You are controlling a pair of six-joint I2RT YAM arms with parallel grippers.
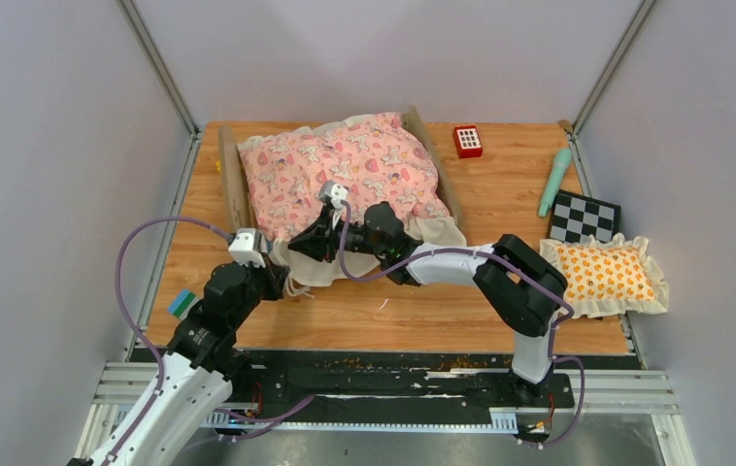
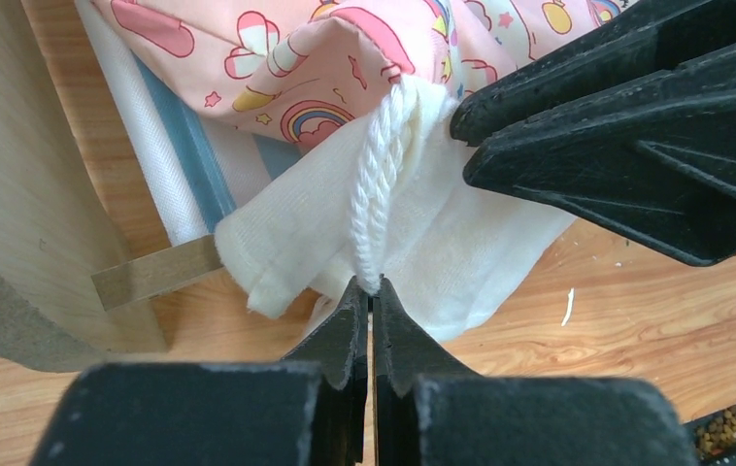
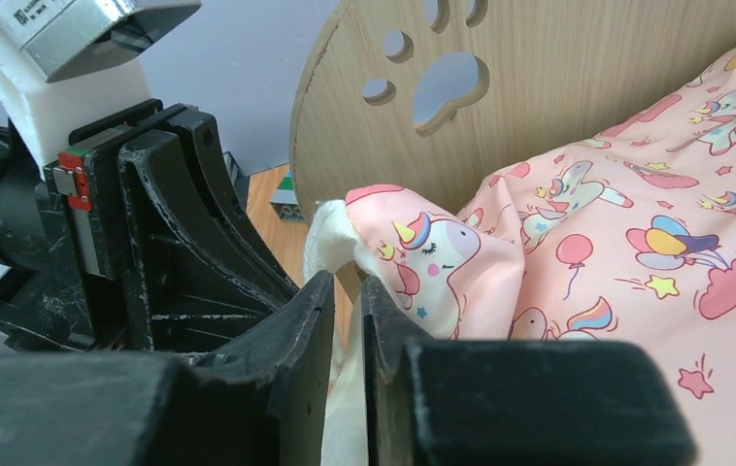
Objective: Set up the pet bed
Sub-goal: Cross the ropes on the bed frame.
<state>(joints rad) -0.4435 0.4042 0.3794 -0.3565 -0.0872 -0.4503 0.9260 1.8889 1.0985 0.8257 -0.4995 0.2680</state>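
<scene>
Nearest, left gripper [image 2: 372, 283] pinched tight on the end of a white cord [image 2: 379, 175] hanging from the quilt [image 1: 345, 165] corner. Just beside it, right gripper [image 3: 348, 286] nearly closed, nothing held between the fingers. Behind both, quilt spread over the bed [image 1: 439, 173], striped mattress [image 2: 184, 146] peeking out under the gripped corner, paw-print headboard [image 3: 539, 87] upright at the left end. Bed toward the far side of the table [image 1: 500, 194], left of middle. Well off to the right, pillow [image 1: 605, 274] lying flat.
</scene>
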